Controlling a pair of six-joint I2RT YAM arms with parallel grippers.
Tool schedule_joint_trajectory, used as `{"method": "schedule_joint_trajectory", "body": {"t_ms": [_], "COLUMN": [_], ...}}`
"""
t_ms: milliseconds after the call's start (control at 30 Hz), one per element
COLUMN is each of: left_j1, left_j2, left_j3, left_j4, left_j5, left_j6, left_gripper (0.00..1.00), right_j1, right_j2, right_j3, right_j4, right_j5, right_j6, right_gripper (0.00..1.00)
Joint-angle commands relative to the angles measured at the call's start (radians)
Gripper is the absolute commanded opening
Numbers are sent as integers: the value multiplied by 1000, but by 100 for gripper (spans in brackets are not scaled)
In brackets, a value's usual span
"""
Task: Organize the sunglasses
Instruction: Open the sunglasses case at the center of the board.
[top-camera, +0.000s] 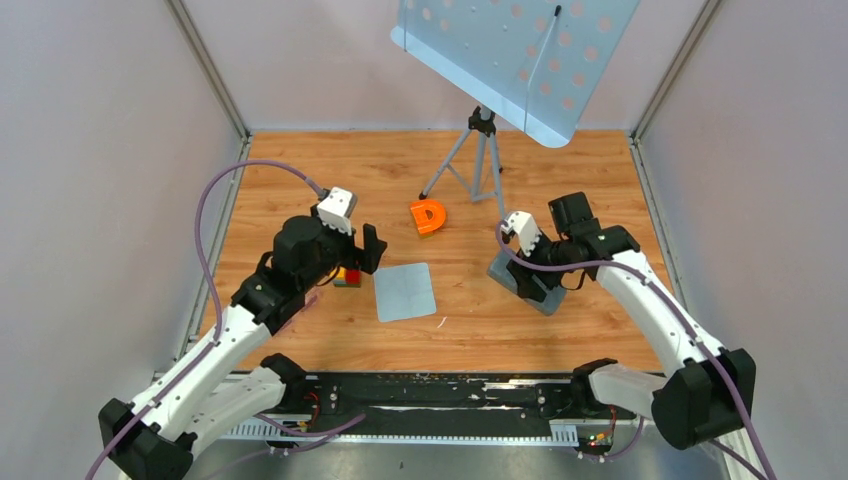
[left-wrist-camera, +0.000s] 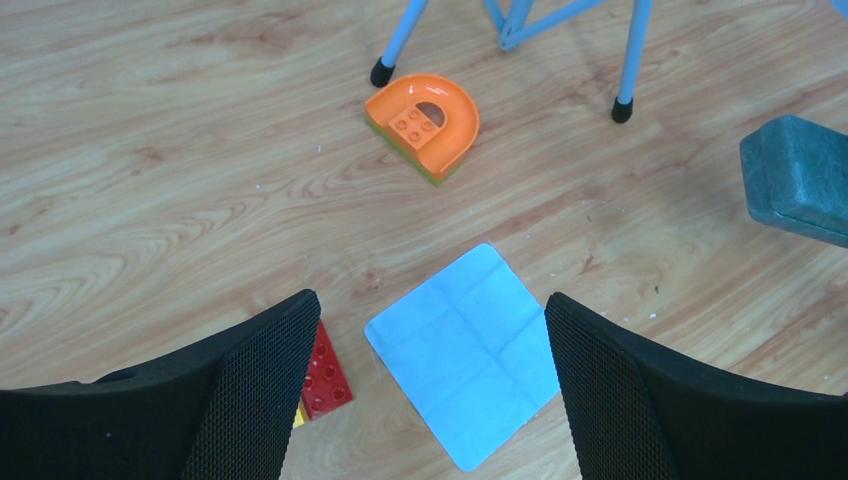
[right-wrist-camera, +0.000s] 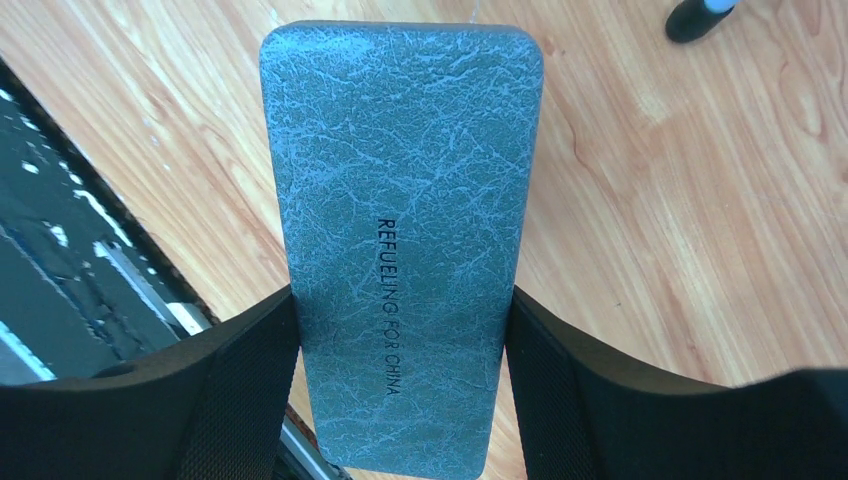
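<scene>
Wood table (top-camera: 300, 180), closed grey case (right-wrist-camera: 400, 150) gripped by right hand (right-wrist-camera: 400, 330), left hand (left-wrist-camera: 430, 320) wide over cloth (left-wrist-camera: 470, 370).

The left gripper's (left-wrist-camera: 428, 305) black mesh-faced fingers (left-wrist-camera: 250, 385) stand wide apart at 6 o'clock, with a flat pale blue square cloth (left-wrist-camera: 465, 350) between them. A red studded toy brick (left-wrist-camera: 326, 375) shows beside the 7 o'clock finger. An orange D-shaped toy block (left-wrist-camera: 425, 125) lies at 12, and a textured grey-teal oblong case (left-wrist-camera: 800, 178) at 3.

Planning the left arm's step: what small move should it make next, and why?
Probably move the open left end effector right, toward the case: it holds nothing, while the right end effector grips the closed case.
</scene>
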Motion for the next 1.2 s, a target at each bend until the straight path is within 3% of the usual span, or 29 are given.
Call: {"method": "schedule_joint_trajectory", "body": {"t_ms": [0,333,400,533,700,833,1167], "left_j1": [-7,-7,-7,-8,-24,-98,-286], "left_j2": [36,40,15,-41,29,88,236], "left_j3": [74,119,72,-111,-240,-222,-173], "left_j4": [-23,2,88,426,783,862,1042], "left_j5": [10,76,132,192,248,266,261], "left_j6": [-2,-57,-131,-381,-555,-553,-575], "left_gripper": [88,88,89,93,94,100,100], "right_j1": [13,14,13,13,1,-13,-27], "right_j2": [-52,-74,-76,-55,9,66,82], "right_j3": [62,107,133,180,204,250,273], "right_j4": [-38,-35,-36,-32,-13,-10,123], "right_j5": [-107,-258,-314,-448,-686,-843,-848], "right_j6": [63,116,137,203,255,316,544], "right_gripper": [0,0,0,0,0,0,0]}}
